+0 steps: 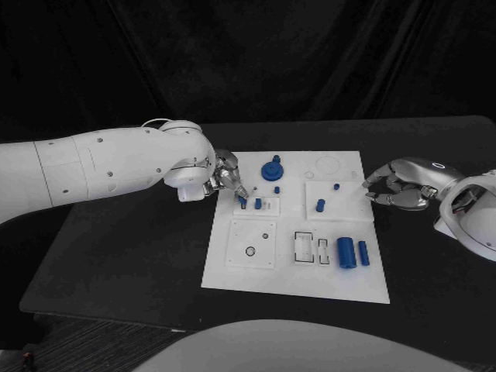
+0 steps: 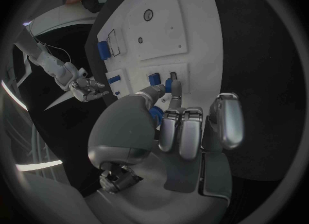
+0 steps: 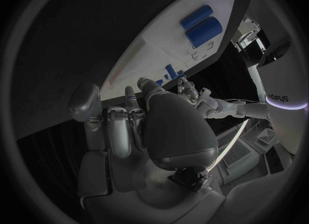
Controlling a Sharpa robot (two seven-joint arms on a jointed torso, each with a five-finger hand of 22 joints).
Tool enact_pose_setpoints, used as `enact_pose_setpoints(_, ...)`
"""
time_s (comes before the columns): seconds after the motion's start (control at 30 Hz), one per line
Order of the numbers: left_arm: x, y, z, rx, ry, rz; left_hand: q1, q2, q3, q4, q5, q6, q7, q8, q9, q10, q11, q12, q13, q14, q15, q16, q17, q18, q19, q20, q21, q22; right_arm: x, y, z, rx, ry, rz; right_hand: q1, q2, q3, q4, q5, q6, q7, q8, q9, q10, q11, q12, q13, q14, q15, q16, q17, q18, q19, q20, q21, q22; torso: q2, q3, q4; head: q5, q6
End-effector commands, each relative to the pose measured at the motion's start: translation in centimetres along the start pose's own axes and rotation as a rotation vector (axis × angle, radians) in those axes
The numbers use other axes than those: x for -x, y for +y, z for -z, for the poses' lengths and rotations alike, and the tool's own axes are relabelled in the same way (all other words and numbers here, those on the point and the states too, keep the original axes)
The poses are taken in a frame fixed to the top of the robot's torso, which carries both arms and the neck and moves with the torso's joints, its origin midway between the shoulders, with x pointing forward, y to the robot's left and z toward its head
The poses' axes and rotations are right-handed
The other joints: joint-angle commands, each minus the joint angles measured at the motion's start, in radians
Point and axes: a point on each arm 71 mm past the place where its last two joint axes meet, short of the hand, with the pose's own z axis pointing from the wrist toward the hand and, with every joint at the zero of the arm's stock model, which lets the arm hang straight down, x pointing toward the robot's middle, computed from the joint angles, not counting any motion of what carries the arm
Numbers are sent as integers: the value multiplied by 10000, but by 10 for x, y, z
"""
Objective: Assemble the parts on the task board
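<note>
While the left hand point(image 1: 224, 180) pinches a small blue peg point(image 2: 169, 85) over a slot near the task board's point(image 1: 260, 271) left edge, probably to seat it, the right hand point(image 1: 402, 186) waits at the right edge, fingers curled on nothing; peg tip hidden by fingers, seating unclear

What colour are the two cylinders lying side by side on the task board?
Blue; the two cylinders show best in the head view.

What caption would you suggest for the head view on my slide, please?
Left robot hand places a small blue peg on the white board; right robot hand waits at its edge.
</note>
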Motion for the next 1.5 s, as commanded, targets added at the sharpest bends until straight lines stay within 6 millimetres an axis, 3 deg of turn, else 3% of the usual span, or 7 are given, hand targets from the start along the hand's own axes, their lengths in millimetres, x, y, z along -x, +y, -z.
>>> enact_pose_setpoints(0.03, -1, -1, 0, -77, -127, -161, 6, 68, 134, -76, 51, 30, -76, 12, 11, 965, -34, -47, 2556, 1038, -48, 27, 2634, 99, -23, -4, -8, 1793, -1, 0, 0, 9, -16, -11, 29, -81, 76, -7, 35, 78, 24, -42, -12, 1039, 78, 26, 2631, 1051, 68, 14, 2627, 99, -40, -6, -59, 1248, 0, 3, 6, -1, -1)
enact_pose_setpoints(1.5, -13, 5, -3, -28, -8, -293, -35, 66, 170, -68, 47, 43, -68, 23, 18, 948, -27, -65, 2540, 1038, -43, 27, 2634, 101, -30, 0, -17, 1790, -4, -1, 2, -45, 50, -35, 7, -90, 97, -14, 38, 93, 24, -38, -18, 1039, 79, 26, 2631, 1049, 68, 7, 2622, 100, -42, -4, -68, 1248, -4, -3, -6, 27, -1)
